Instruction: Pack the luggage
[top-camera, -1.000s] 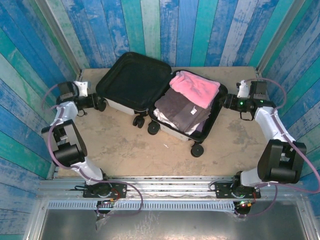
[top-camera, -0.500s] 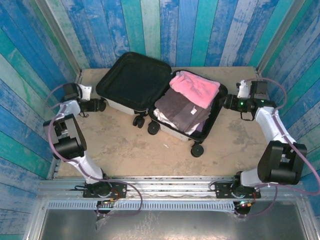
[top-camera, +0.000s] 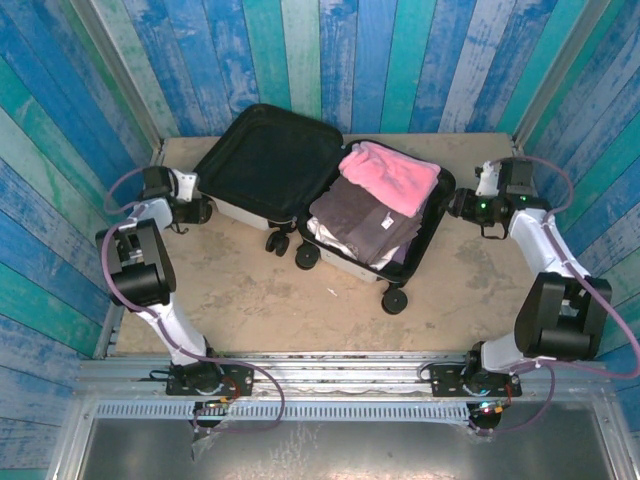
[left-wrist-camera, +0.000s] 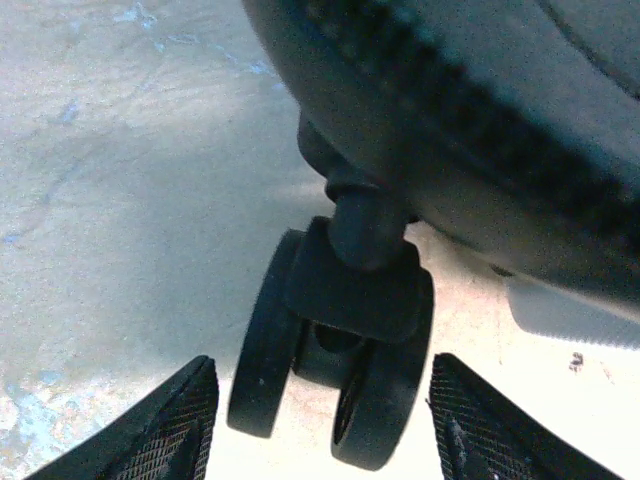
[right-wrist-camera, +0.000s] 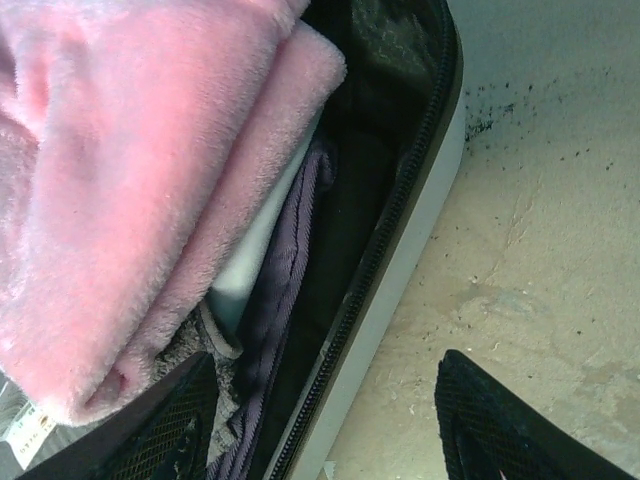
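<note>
One luggage (top-camera: 265, 160) lies open, its left half showing bare black lining and its right half holding one grey fold (top-camera: 365, 222) and one pink fleece (top-camera: 390, 172). Two arms flank it. At the luggage's left corner the left gripper (left-wrist-camera: 322, 365) is spread around one black caster (left-wrist-camera: 345, 385), apparently clear of it. At its right rim the right gripper (right-wrist-camera: 328, 360) gapes astride the zipper edge.

The luggage (top-camera: 265, 160) lies open on the table (top-camera: 250, 290), lid half left, packed half right. Inside the packed half, a folded throw (top-camera: 388, 175) sits at the far end atop stacked clothes (top-camera: 365, 225). The left gripper (top-camera: 203, 210) flanks a wheel (left-wrist-camera: 330, 350) at the lid's left end; the right gripper (top-camera: 455, 205) straddles the right rim.
</note>
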